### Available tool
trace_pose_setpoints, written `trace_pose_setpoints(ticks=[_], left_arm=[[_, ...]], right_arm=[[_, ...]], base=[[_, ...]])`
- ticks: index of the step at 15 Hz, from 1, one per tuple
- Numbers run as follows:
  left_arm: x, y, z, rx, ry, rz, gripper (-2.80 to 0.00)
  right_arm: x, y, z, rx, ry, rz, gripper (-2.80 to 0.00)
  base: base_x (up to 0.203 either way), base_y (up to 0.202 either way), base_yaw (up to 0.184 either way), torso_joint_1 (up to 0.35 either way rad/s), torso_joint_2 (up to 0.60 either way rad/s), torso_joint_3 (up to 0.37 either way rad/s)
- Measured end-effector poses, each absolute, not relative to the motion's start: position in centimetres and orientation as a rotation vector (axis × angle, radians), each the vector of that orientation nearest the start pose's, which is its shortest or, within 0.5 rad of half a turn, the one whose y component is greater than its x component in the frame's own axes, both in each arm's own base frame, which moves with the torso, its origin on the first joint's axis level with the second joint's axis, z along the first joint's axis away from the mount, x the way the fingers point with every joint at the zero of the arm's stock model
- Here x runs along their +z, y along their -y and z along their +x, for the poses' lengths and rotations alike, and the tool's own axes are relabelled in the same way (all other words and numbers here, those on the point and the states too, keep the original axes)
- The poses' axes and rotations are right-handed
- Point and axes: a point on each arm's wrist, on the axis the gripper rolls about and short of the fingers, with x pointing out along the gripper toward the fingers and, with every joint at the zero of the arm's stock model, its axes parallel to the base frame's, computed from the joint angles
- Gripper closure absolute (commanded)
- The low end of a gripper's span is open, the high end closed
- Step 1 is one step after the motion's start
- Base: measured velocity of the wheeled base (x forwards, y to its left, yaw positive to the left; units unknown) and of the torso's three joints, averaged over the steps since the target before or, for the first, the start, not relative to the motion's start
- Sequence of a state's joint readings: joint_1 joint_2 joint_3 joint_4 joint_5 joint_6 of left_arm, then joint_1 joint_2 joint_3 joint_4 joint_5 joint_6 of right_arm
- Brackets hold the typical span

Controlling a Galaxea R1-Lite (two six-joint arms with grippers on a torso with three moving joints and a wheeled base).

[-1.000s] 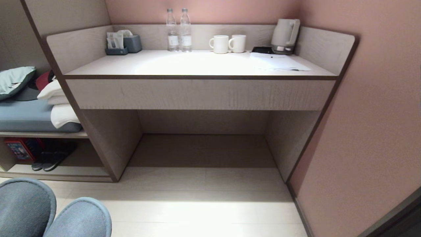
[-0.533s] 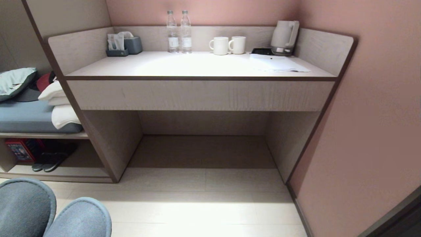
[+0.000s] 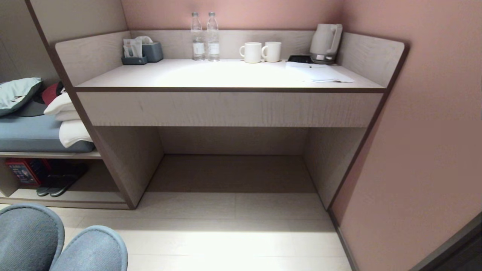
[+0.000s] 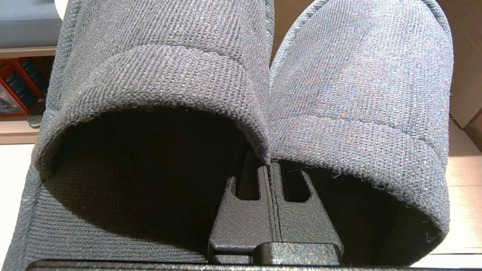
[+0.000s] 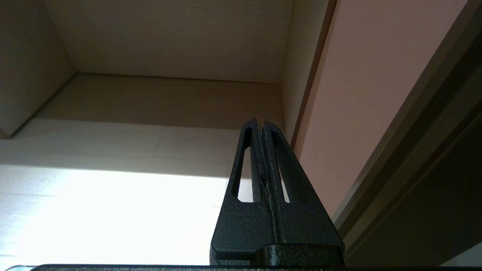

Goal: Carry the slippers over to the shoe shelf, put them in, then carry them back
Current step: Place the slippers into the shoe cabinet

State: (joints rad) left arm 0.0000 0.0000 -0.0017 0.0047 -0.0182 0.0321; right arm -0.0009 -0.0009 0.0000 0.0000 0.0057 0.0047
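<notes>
You are in the carrying step: the slippers [image 4: 263, 86] are held up off the floor [image 3: 233, 229] at your lower left, and the shelf [image 3: 67, 195] has not been reached. Your left pincer [image 4: 270, 167] is closed tight, its two fingers pressed together on the inner edges of the pair where the two uppers meet, one finger inside each heel opening. The right pincer [image 5: 260, 126] is closed on nothing, hanging idle over the floor in front of the table's knee recess.

The shelf sits low at the far left, under a bench with cushions and folded white bedding. It already holds another dark pair [image 3: 56, 184] and a red box [image 3: 20, 171], so the free room is to the right of these.

The slippers lie side by side and touching, long axes running away from you, rounded toes forward and slightly splayed apart, heel openings toward the wrist. In the head view only the toes show, greyish-blue in the light.

As I judge it, the next move calls for turning the base left, since you now face the table [image 3: 226, 75] rather than the shelf. Then go in low, toes first, long axes in line with the cubby's depth. Watch the grip: it pinches only thin fabric edges, so a sharp swing could let one slipper slide out.
</notes>
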Motion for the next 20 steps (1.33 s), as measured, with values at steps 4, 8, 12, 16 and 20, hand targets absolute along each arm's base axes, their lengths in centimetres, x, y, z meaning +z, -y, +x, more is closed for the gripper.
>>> trace_pose_setpoints(ticks=[4, 8, 12, 16, 20], left_arm=[[7.55, 0.04, -2.29, -0.018, -0.002, 0.032, 0.00], [7.55, 0.03, -2.29, -0.012, -0.003, 0.027, 0.00], [7.54, 0.03, -2.29, -0.012, -0.003, 0.027, 0.00], [7.56, 0.03, -2.29, -0.015, -0.001, 0.030, 0.00], [7.54, 0.03, -2.29, -0.013, -0.003, 0.029, 0.00]], right_arm=[[7.55, -0.01, -2.29, 0.005, 0.001, 0.004, 0.00], [7.55, -0.01, -2.29, 0.004, 0.001, 0.005, 0.00], [7.55, -0.01, -2.29, 0.005, 0.001, 0.005, 0.00], [7.54, -0.01, -2.29, 0.004, 0.000, 0.005, 0.00], [7.55, -0.01, -2.29, 0.005, 0.001, 0.004, 0.00]], base=[[0.000, 0.000, 0.000, 0.000, 0.00, 0.000], [0.000, 0.000, 0.000, 0.000, 0.00, 0.000], [0.000, 0.000, 0.000, 0.000, 0.00, 0.000], [0.000, 0.071, -0.003, 0.000, 0.00, 0.000], [0.000, 0.198, -0.003, -0.001, 0.00, 0.003]])
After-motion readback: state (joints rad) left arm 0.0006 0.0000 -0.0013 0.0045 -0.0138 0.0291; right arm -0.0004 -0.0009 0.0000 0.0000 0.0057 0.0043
